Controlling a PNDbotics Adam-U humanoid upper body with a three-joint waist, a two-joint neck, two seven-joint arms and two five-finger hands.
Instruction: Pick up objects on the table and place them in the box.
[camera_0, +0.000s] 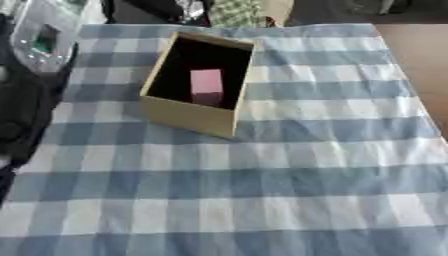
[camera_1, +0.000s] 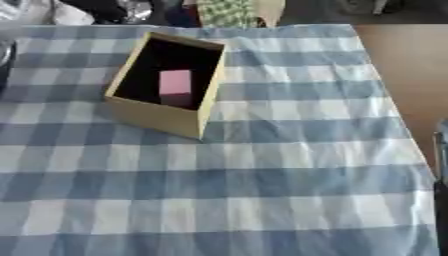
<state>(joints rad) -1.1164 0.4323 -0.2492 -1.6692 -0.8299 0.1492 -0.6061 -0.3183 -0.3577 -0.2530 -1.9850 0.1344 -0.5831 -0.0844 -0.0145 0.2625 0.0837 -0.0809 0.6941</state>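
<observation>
A pink block (camera_0: 206, 86) already sits inside my open tan box (camera_0: 188, 114), which stands on the checked cloth over the table (camera_0: 262, 190). No other loose object shows on the cloth. My left arm is a dark mass at the view's left edge; the hand itself is out of sight, so I cannot tell its state. Swinging that arm in could knock the box askew.

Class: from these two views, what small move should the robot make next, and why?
Probably hold back and check for leftovers: the pink block already lies inside the box, and the checked cloth shows nothing else to pick.
</observation>
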